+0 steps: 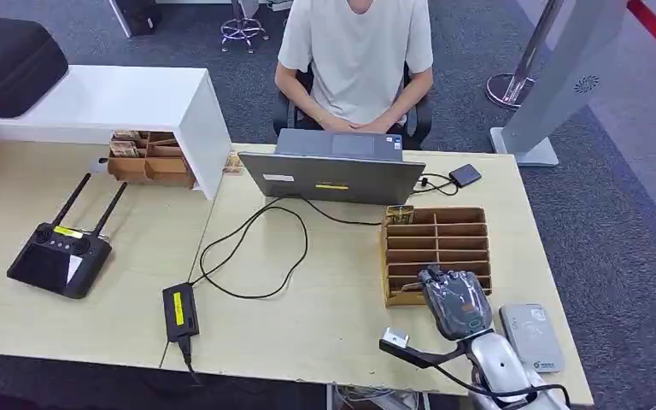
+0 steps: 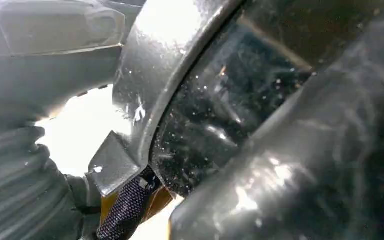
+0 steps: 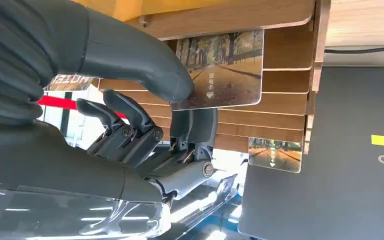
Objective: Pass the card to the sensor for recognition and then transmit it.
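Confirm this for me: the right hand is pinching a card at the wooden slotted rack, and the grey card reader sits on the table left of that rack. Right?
Not quite. The right hand does pinch the card at the wooden rack, but the grey card reader lies to the right of the rack, near the table's front right corner, as the head view shows.

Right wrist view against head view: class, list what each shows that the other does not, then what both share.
Right wrist view alone: the autumn-tree picture card pinched between the right hand's thick grey thumb and a dark finger, partly out of its slot.

Head view alone: the seated person in a pale shirt, the grey flat card sensor by the table's near edge, the black antenna controller, and the black power adapter.

Both: the right hand, the slotted wooden card rack, a second card at its far end, and the grey laptop.
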